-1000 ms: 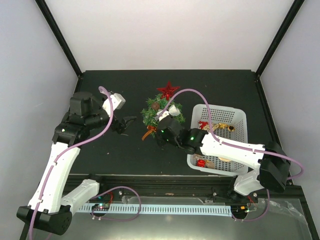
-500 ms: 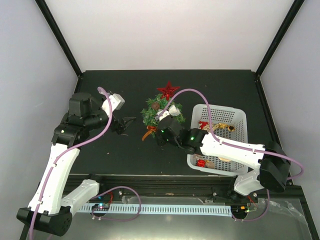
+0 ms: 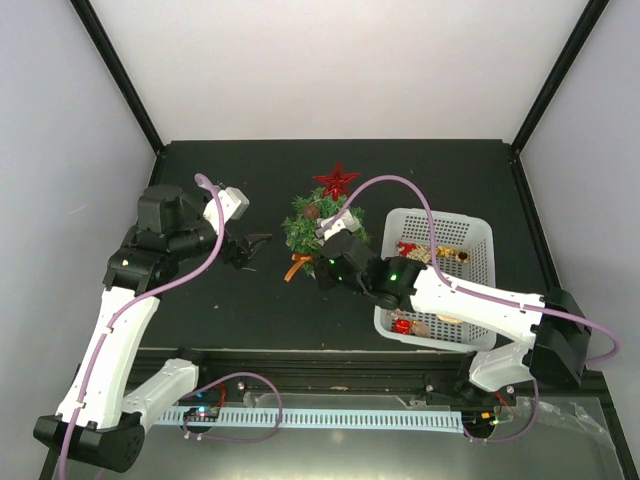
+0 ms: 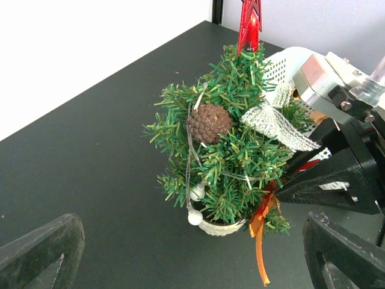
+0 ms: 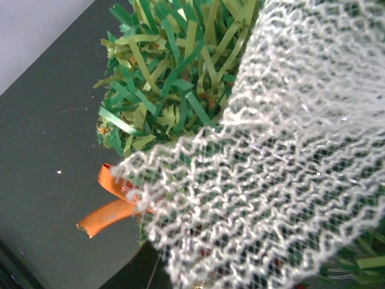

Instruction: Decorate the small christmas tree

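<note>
Small christmas tree point(image 4: 222, 150) stands upright in its cream pot point(image 4: 219, 227) near the middle of the counter point(image 3: 220, 310), just left of the white basket point(image 3: 480, 235); between the two arms, so either can likely reach it.

Already on it: red star point(image 3: 336, 180) at the tip, pinecone point(image 4: 209, 122) high on the side, a strand of silver beads point(image 4: 194, 198), an orange ribbon point(image 4: 260, 229) trailing low by the pot.

White mesh ribbon point(image 4: 274, 123) is draped over the branches on the basket side; it fills most of the right wrist view, green needles showing behind it.

Right gripper point(image 3: 320, 262) is pressed in at the tree's near side, right against that mesh; placing it looks like the step in hand; the mesh hides the fingers, so cannot tell whether it is released or clenched.

Left gripper point(image 3: 258, 247) hangs apart from the tree on its left, spread fully wide, holding nothing; probably standing by, facing the tree.

Basket holds more red and gold ornaments; job judged partway.
</note>
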You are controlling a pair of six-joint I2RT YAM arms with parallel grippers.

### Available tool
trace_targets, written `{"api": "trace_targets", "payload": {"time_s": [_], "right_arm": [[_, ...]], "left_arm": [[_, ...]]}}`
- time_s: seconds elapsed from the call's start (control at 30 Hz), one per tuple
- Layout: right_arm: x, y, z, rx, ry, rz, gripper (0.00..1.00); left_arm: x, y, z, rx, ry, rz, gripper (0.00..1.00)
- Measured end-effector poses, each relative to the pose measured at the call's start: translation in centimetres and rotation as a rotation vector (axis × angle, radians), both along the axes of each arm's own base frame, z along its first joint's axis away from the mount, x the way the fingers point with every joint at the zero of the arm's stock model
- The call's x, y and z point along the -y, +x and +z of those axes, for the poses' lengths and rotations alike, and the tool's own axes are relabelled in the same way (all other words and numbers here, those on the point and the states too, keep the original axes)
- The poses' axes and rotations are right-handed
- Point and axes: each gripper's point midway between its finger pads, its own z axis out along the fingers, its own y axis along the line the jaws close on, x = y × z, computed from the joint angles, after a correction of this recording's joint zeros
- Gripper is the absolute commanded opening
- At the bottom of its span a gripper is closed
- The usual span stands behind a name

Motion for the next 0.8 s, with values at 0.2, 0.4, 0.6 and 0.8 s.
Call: {"api": "trace_targets", "payload": {"time_s": [0.2, 0.4, 0.6, 0.8], "right_arm": [[0.0, 0.0, 0.0, -0.004, 0.004, -0.003, 0.31], [0.1, -0.1, -0.1, -0.011, 0.004, -0.007, 0.41], [0.6, -0.4, 0.4, -0.010, 0.015, -0.009, 0.42], [1.3, -0.8, 1.8, -0.005, 0.048, -0.010, 0.45]], "left_arm": [[0.0, 0.0, 0.0, 0.000, 0.000, 0.000, 0.99], [0.0, 0.0, 0.0, 0.000, -0.001, 0.001, 0.99], [-0.1, 0.1, 0.0, -0.001, -0.001, 0.005, 0.99], [-0.1, 0.0, 0.0, -0.002, -0.004, 0.000, 0.99]]}}
